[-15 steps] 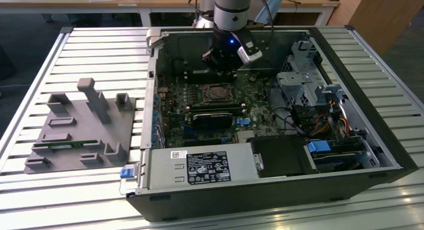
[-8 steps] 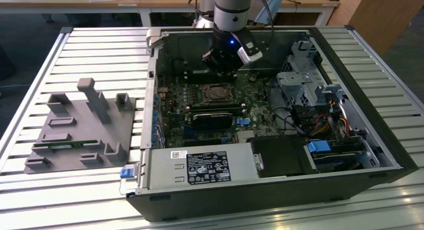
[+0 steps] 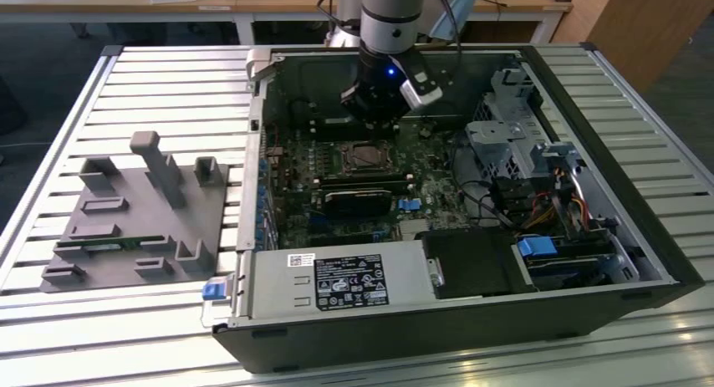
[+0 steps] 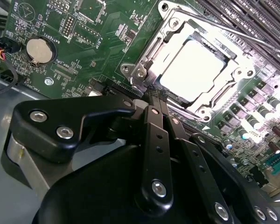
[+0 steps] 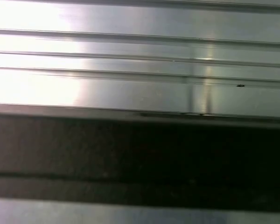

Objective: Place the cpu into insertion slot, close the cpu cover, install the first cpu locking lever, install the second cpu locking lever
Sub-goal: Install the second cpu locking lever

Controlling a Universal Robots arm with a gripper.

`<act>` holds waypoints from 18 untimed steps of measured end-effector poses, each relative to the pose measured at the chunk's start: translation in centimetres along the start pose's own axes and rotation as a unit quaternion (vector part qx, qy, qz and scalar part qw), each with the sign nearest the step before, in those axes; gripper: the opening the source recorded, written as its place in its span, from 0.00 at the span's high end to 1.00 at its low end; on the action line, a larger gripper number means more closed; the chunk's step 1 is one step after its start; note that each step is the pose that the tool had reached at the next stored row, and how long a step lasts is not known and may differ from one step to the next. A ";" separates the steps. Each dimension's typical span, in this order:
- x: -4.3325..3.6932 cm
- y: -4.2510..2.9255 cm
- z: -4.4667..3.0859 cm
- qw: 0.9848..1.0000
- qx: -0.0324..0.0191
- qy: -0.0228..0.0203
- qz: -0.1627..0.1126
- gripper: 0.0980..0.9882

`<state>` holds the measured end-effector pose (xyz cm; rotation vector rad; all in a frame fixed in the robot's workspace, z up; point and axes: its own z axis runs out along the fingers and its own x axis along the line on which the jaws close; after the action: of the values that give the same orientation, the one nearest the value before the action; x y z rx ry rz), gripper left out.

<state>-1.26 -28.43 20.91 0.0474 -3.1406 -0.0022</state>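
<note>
Cpu (image 4: 196,70) sits flat in the insertion slot (image 4: 175,95), its bright metal top framed by the cpu cover (image 4: 151,51). Jaws look pinched together, holding nothing, tips at the socket's corner. Thin, stiff and fragile, the chip wants edge-only handling. Around it spreads the green motherboard (image 4: 84,42).

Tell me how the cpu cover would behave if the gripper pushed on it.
The cpu cover looks like thin stamped metal, so probably stiff yet bendable under hard force. Lying flat around the cpu, it likely won't slide. Its shiny surface may be slippery for the gripper.
</note>
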 end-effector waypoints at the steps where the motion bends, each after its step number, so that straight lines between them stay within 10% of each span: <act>1: 0.00 -0.05 0.00 1.000 0.000 0.000 0.000 0.97; 11: 0.02 -0.56 -0.18 1.000 0.000 0.000 0.000 0.97; 18: 0.02 -0.56 -2.65 1.000 0.000 0.000 0.000 0.97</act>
<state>-1.26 -28.99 23.56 0.0474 -3.1405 -0.0033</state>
